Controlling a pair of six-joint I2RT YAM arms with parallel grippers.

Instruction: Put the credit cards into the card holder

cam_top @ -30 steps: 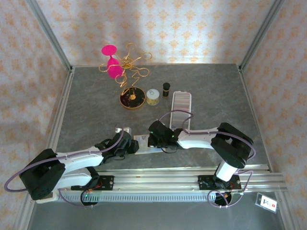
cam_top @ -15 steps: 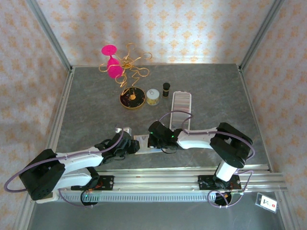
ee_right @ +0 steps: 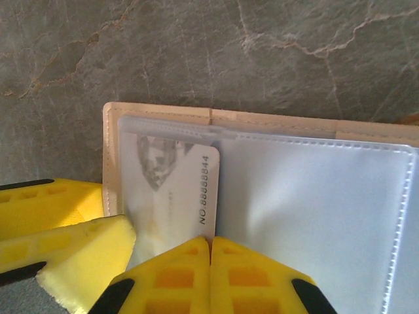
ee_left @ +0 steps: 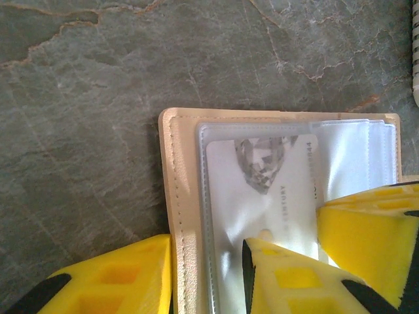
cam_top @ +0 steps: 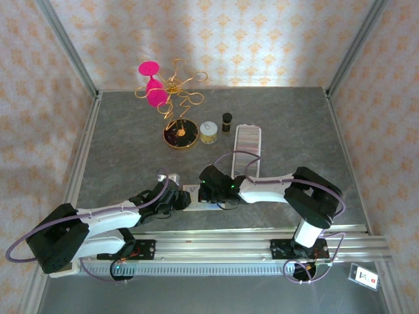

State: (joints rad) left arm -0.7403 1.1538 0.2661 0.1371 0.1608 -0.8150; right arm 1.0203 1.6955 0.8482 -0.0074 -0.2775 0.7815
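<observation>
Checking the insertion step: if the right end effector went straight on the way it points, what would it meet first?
The card, its near edge right at the tips of the shut right end effector; they seem to touch, though depth is unclear.

The card holder (ee_left: 179,196) lies open on the table (ee_left: 85,131), a credit card (ee_left: 262,196) inside the sleeve at its end.

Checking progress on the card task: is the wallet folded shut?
No, the wallet lies open on the table, its clear sleeves and a white card facing up.
</observation>
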